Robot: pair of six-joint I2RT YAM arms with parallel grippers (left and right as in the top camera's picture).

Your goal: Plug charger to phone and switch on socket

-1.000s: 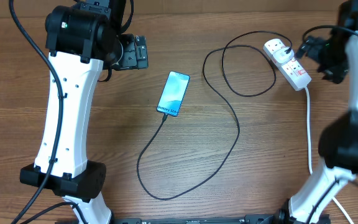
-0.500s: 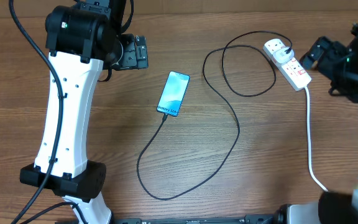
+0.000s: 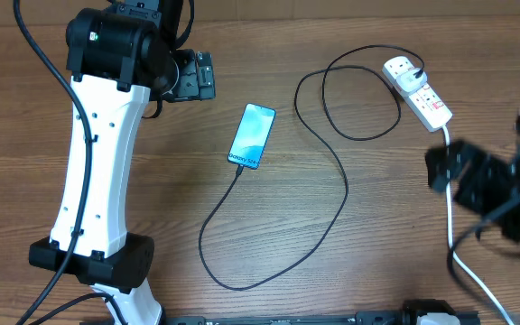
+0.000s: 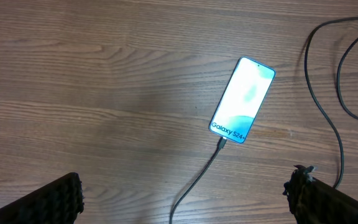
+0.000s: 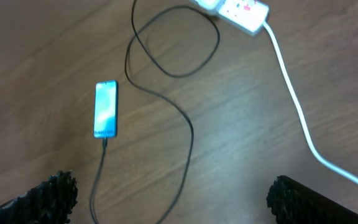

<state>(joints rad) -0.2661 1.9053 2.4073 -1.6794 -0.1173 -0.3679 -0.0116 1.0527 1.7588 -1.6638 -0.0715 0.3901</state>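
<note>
The phone (image 3: 252, 135) lies flat mid-table, its blue screen lit, with the "Galaxy" text at its near short edge; it also shows in the left wrist view (image 4: 242, 100) and the right wrist view (image 5: 105, 108). The charger cable (image 3: 332, 217) runs from the phone's near edge, loops across the table and ends in a plug sitting in the socket (image 3: 419, 93). The socket also shows in the right wrist view (image 5: 244, 9). My left gripper (image 4: 185, 199) is open, high above the table left of the phone. My right gripper (image 5: 169, 196) is open and empty, well back from the socket.
The socket's thick white lead (image 3: 451, 226) runs down the right side toward the front edge. My left arm's white column (image 3: 97, 181) stands at the left. Bare wooden tabletop (image 3: 152, 135) surrounds the phone.
My right arm has pulled away from the socket, moving up and toward the front right of the table. The left arm, phone, cable and socket have not moved.
</note>
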